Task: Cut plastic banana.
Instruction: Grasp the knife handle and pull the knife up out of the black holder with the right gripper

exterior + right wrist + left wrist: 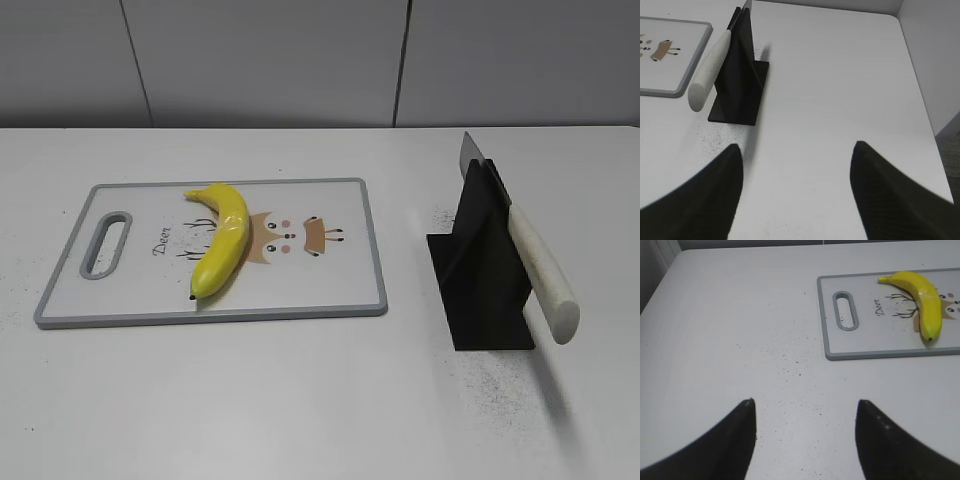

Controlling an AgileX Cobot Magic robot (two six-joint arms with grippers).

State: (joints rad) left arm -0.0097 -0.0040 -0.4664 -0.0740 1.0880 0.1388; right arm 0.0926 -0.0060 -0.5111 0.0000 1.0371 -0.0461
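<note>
The yellow plastic banana point(222, 240) lies on the white cutting board point(330, 200) with a grey rim, near its middle; it also shows in the left wrist view point(922, 302). A knife with a white handle point(543, 270) rests in a black stand point(480, 275) to the right of the board; it also shows in the right wrist view point(710, 67). My left gripper point(805, 407) is open and empty above bare table, left of the board. My right gripper point(797, 150) is open and empty, right of the stand. Neither gripper shows in the exterior view.
The board point(865, 347) has a slot handle point(105, 243) at its left end and a deer drawing. The white table point(300, 400) ends at a grey wall at the back, and its right edge point(920, 100) shows in the right wrist view.
</note>
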